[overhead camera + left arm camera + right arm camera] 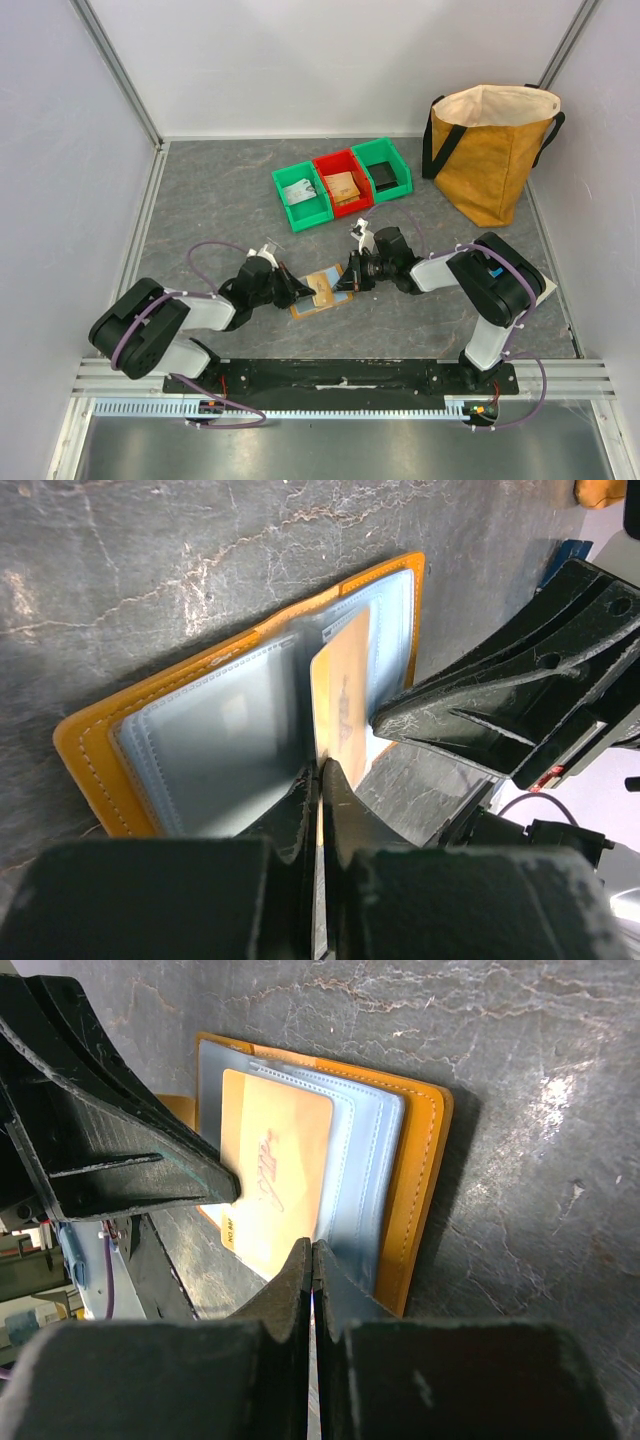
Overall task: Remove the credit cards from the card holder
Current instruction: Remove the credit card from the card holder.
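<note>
The card holder [318, 304] lies open on the grey table between my two grippers, with a tan-orange border [90, 750] [425, 1160] and pale blue sleeves inside. A tan credit card [345, 695] [275, 1160] with red script sticks partly out of a sleeve. My left gripper [303, 293] [321, 770] is shut on the card's edge. It shows in the right wrist view [232, 1188] with its tip on the card. My right gripper [345, 283] [312, 1248] is shut at the edge of a pale blue sleeve. It also shows in the left wrist view [378, 720]. No other card shows.
Three bins stand in a row behind: a green bin [302, 197], a red bin [343, 183] and a green bin [382, 168], each with items inside. A big mustard bag [493, 150] stands at the back right. White walls enclose the table.
</note>
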Action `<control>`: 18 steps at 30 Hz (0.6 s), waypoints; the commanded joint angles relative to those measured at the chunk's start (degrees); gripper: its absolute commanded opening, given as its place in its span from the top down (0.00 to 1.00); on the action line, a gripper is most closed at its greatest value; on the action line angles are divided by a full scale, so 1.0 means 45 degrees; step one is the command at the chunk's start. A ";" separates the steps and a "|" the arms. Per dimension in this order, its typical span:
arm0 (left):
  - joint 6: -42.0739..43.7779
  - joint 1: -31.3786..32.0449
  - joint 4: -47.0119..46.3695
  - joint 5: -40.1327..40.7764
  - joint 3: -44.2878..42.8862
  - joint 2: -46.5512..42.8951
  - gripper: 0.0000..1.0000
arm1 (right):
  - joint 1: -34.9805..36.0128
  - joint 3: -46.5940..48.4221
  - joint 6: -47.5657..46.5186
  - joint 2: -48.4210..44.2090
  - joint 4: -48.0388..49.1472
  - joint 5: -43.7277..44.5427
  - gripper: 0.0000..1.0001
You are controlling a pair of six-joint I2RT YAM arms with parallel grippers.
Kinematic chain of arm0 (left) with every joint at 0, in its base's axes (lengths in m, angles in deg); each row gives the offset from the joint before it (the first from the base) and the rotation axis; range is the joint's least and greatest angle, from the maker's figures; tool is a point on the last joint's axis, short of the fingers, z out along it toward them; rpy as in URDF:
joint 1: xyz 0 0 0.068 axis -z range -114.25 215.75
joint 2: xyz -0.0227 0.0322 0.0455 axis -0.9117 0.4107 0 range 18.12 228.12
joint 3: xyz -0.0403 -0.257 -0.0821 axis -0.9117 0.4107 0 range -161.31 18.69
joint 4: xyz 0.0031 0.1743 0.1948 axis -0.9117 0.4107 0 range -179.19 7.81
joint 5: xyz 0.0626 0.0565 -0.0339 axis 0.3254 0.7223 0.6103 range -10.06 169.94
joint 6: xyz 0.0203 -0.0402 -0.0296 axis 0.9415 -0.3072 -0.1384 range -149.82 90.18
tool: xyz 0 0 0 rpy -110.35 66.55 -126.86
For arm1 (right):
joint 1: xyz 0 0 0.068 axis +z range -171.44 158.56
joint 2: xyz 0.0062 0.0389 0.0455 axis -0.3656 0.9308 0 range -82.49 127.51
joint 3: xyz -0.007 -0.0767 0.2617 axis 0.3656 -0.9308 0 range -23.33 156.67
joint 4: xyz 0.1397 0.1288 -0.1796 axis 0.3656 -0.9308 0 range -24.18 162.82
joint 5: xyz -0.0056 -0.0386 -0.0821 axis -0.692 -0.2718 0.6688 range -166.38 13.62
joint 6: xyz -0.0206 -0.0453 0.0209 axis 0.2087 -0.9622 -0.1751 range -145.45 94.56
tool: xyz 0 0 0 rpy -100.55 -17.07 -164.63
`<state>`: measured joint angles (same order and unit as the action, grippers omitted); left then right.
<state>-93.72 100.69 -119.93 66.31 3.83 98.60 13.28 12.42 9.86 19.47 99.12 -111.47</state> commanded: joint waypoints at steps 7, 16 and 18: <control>0.0254 -0.0420 0.0365 0.0236 0.0917 -0.1283 0.98 | -0.0157 -0.0385 -0.1050 0.0606 -0.2134 0.1958 0.98; 0.1444 -0.0771 0.3137 0.0176 0.0898 -0.3781 0.98 | -0.0294 -0.0307 -0.1264 0.0197 -0.1960 0.1608 0.97; 0.1873 -0.0869 0.3918 0.0196 0.0762 -0.4659 0.98 | -0.0313 -0.0152 -0.1440 -0.0096 -0.2056 0.1412 0.96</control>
<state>-91.14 97.69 -110.16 66.31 7.46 83.46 13.17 12.48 8.95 19.18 98.75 -111.51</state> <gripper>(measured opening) 0.025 0.030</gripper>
